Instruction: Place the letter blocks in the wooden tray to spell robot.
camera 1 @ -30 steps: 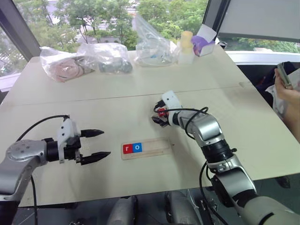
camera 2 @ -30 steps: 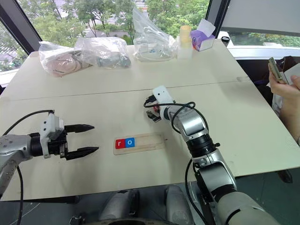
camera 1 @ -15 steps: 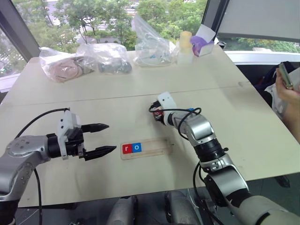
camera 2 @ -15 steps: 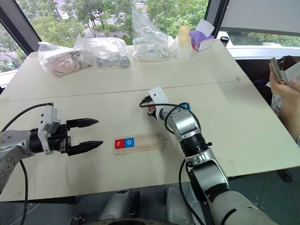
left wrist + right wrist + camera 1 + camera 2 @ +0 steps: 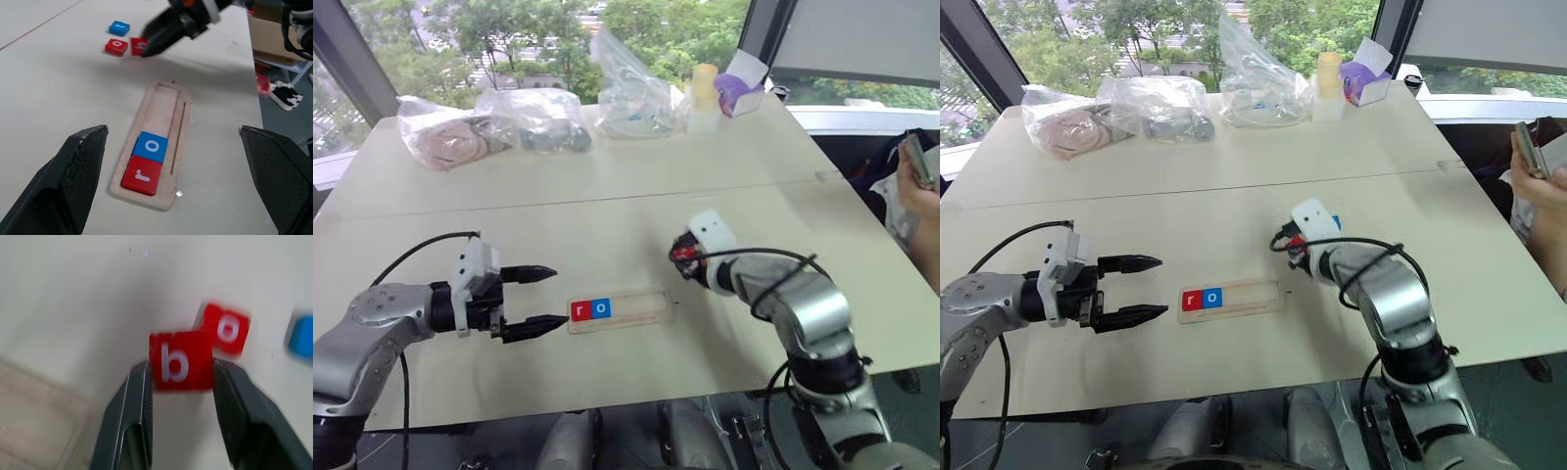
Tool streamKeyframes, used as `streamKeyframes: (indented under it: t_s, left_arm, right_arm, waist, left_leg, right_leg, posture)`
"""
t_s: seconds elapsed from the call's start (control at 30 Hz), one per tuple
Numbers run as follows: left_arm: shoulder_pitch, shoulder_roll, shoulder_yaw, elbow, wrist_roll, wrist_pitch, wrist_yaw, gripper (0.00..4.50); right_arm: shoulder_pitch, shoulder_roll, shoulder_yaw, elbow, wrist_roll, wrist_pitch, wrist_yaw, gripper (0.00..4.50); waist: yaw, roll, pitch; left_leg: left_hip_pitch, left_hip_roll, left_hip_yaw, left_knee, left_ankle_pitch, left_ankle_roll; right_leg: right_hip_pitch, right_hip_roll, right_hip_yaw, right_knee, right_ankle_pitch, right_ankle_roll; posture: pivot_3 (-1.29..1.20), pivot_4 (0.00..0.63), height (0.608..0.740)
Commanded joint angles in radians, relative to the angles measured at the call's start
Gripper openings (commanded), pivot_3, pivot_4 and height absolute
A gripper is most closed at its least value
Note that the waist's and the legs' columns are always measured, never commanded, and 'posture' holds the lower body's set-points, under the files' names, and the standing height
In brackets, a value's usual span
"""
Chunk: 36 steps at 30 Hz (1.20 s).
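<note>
Your right end effector (image 5: 180, 374), pinching the red b block (image 5: 181, 361), sat beyond the wooden tray's (image 5: 646, 309) empty right end, whose long axis ran left-right; the left end effector (image 5: 540, 298) stayed spread.

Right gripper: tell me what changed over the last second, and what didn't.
The right gripper has shut on the red b block and drawn back toward the robot with it, and rightward, toward the red o and blue block left on the table. The left gripper, open, edged toward the tray. The tray's r and o stayed put.

The blue block (image 5: 301, 337) shows whole in the left wrist view, its letter t readable
</note>
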Motion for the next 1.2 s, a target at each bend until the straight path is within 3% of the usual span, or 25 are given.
streamKeyframes:
  t_s: [0.03,0.33,0.63,0.77,0.83,0.93,1.03,1.1,1.2]
  left_arm:
    - [-0.008,-0.003,0.002,-0.009,0.0,-0.014,-0.006,4.5]
    - [-0.046,-0.027,-0.043,0.02,0.028,-0.035,-0.026,4.5]
    - [-0.06,-0.042,-0.059,0.026,0.042,-0.04,-0.021,4.5]
    - [-0.066,-0.043,-0.057,0.023,0.042,-0.035,-0.017,4.5]
    - [-0.062,-0.042,-0.054,0.019,0.043,-0.034,-0.015,4.5]
    - [-0.058,-0.041,-0.052,0.016,0.042,-0.033,-0.013,4.5]
    - [-0.057,-0.039,-0.051,0.015,0.044,-0.036,-0.013,4.5]
    - [-0.056,-0.039,-0.051,0.011,0.045,-0.037,-0.012,4.5]
    - [-0.051,-0.038,-0.049,0.003,0.043,-0.039,-0.011,4.5]
  right_arm:
    - [0.031,-0.029,-0.052,-0.115,0.02,0.043,-0.012,1.13]
    - [0.207,0.002,-0.155,-0.202,0.041,0.045,-0.084,1.13]
    - [0.229,0.05,-0.189,-0.18,0.062,0.045,-0.127,1.13]
    - [0.194,-0.018,-0.181,-0.176,0.099,0.045,-0.096,3.19]
    - [0.149,-0.132,-0.166,-0.179,0.145,0.03,-0.013,4.27]
    - [0.108,-0.271,-0.146,-0.174,0.201,-0.029,0.093,4.45]
    - [0.127,-0.541,-0.102,-0.051,0.179,-0.52,0.46,4.45]
    - [0.146,-0.596,-0.087,0.08,0.157,-0.776,0.61,4.45]
    - [0.13,-0.616,-0.05,0.242,0.135,-0.948,0.731,4.45]
  waist:
    - [0.002,0.0,0.0]
    - [0.016,0.0,0.0]
    - [0.029,0.0,0.0]
    - [0.029,0.0,0.0]
    - [0.029,0.001,0.002]
    - [0.029,0.0,0.003]
    - [0.03,0.002,0.005]
    - [0.029,-0.001,0.007]
    - [0.027,-0.004,0.009]
  left_leg:
    - [0.0,0.0,0.0,0.0,0.0,0.0]
    - [-0.004,0.0,0.0,0.001,0.0,0.0]
    - [-0.004,0.0,0.0,0.002,0.0,0.0]
    - [-0.004,0.0,0.0,0.001,0.0,0.0]
    - [-0.005,-0.001,0.0,0.002,0.0,0.0]
    - [-0.006,-0.001,0.0,0.003,0.0,0.0]
    - [-0.007,-0.001,-0.001,0.002,0.0,0.0]
    - [-0.008,-0.001,0.001,0.003,0.0,0.0]
    - [-0.007,-0.001,0.001,0.003,0.0,0.0]
  right_leg:
    - [0.0,0.0,0.0,0.0,0.0,0.0]
    - [0.001,-0.001,-0.001,-0.007,0.0,0.0]
    - [0.001,-0.001,-0.001,-0.007,0.0,0.0]
    - [0.0,-0.001,-0.001,-0.007,0.0,0.0]
    - [0.0,-0.001,-0.001,-0.008,0.0,0.0]
    - [0.001,-0.002,-0.002,-0.009,0.0,0.0]
    - [0.001,-0.002,-0.004,-0.011,0.0,0.001]
    - [0.001,-0.002,-0.005,-0.011,-0.002,0.005]
    - [0.002,-0.001,-0.005,-0.012,0.0,0.002]
  posture:
    - [0.0,0.15,0.74]
    - [0.0,0.15,0.74]
    - [0.0,0.15,0.74]
    - [0.0,0.15,0.74]
    - [0.0,0.15,0.74]
    - [0.0,0.15,0.74]
    - [0.0,0.15,0.74]
    - [0.0,0.15,0.74]
    - [0.0,0.15,0.74]
